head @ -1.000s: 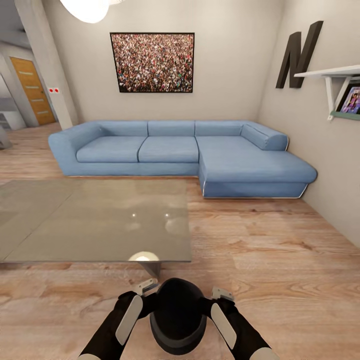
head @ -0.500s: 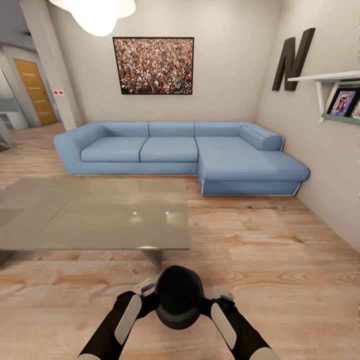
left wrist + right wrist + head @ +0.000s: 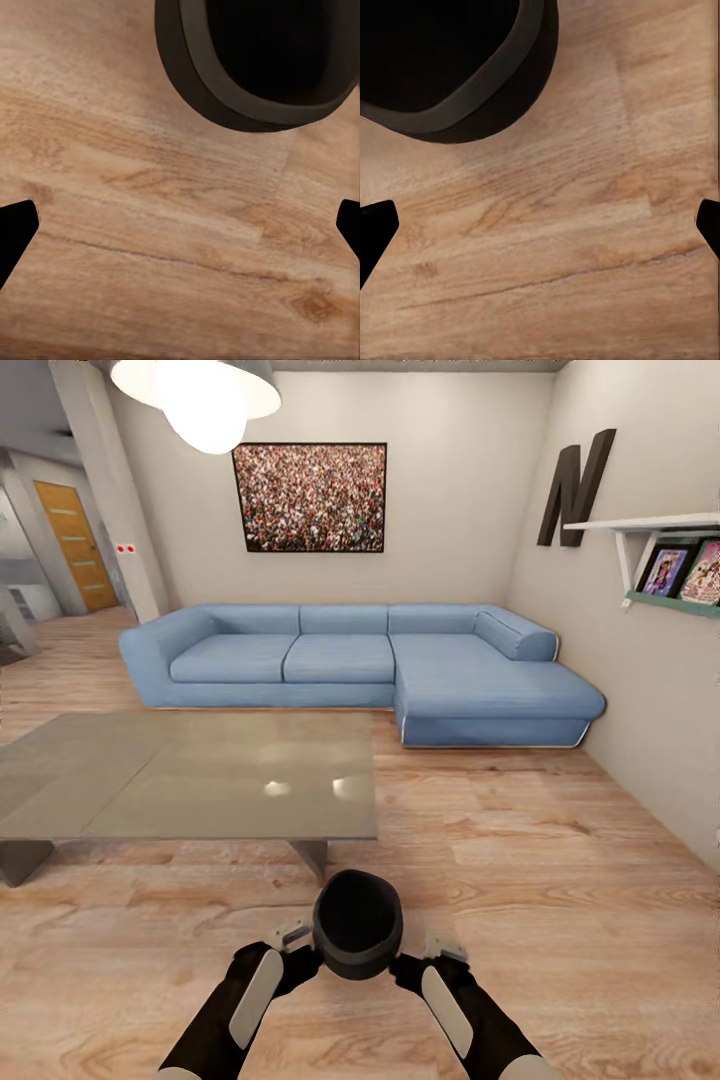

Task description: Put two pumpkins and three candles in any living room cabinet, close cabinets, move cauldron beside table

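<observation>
Standing on the wooden floor (image 3: 520, 830): cauldron (image 3: 357, 923), just off the table's (image 3: 200, 780) near right corner.
Left gripper (image 3: 180, 225) and right gripper (image 3: 540, 229) flank it, fingers spread wide; contact cannot be confirmed.

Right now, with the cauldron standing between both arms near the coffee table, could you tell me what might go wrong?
The cauldron seems to be only standing between the two arms, since both wrist views show open fingertips over bare floor, so it could slip. It stands on the floor and might tip or roll when pushed. The coffee table corner and leg sit just ahead, so pushing forward risks a bump.
</observation>
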Robot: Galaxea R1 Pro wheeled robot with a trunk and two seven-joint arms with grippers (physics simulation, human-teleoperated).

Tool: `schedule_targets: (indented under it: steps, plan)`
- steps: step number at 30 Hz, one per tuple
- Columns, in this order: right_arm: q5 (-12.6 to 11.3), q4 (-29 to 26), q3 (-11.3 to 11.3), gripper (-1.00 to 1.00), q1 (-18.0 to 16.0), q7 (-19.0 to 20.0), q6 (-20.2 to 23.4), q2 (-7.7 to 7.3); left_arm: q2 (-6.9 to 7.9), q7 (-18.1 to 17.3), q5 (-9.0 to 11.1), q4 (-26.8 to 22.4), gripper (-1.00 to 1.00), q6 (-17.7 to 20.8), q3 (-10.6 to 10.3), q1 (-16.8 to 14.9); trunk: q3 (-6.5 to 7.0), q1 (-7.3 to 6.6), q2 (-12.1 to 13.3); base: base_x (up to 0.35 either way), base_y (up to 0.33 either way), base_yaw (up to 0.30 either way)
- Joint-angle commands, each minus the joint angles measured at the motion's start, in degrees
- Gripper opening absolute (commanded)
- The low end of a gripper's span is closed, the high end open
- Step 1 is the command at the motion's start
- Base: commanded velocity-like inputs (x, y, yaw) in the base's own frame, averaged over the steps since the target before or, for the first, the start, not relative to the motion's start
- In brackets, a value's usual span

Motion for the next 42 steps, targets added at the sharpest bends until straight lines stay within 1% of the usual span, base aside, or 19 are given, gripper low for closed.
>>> schedule_targets:
  steps: [1, 6, 14, 17, 29, 34, 42]
  plan:
    - [-0.6, -0.1, 0.3, 1.0, 0.0, -0.6, 0.1, -0.04, 0.03, 0.6, 0.6, -0.1, 1.0, 0.1, -0.1, 0.0, 0.13, -0.26, 0.4, -0.27, 0.0, 0.0]
    - [-0.6, -0.1, 0.3, 1.0, 0.0, -0.6, 0.1, -0.06, 0.03, 0.6, 0.6, -0.1, 1.0, 0.1, -0.1, 0.0, 1.03, -1.36, 2.4, -0.211, 0.0, 0.0]
    - [-0.6, -0.1, 0.3, 1.0, 0.0, -0.6, -0.1, 0.03, 0.03, 0.6, 0.6, -0.1, 1.0, 0.1, 0.2, 0.0, 2.47, -3.12, 5.6, -0.022, 0.0, 0.0]
    - [-0.6, -0.1, 0.3, 1.0, 0.0, -0.6, -0.1, 0.03, 0.03, 0.6, 0.6, -0.1, 1.0, 0.1, 0.2, 0.0, 3.0, -3.78, 6.8, -0.001, 0.0, 0.116]
    - [-0.6, -0.1, 0.3, 1.0, 0.0, -0.6, -0.1, 0.04, 0.03, 0.6, 0.6, -0.1, 1.0, 0.3, 0.2, 0.0, 3.0, -3.78, 6.8, 0.0, 0.0, 0.269]
    - [-0.6, -0.1, 0.3, 1.0, 0.0, -0.6, -0.1, 0.09, 0.03, 0.6, 0.6, -0.1, 1.0, 0.4, 0.2, 0.0, 3.9, -4.87, 8.8, 0.0, 0.0, 0.282]
    - [-0.6, -0.1, 0.3, 1.0, 0.0, -0.6, -0.1, 0.05, 0.03, 0.6, 0.6, -0.1, 1.0, 0.4, 0.2, 0.0, 3.9, -4.87, 8.8, 0.0, 0.0, 0.284]
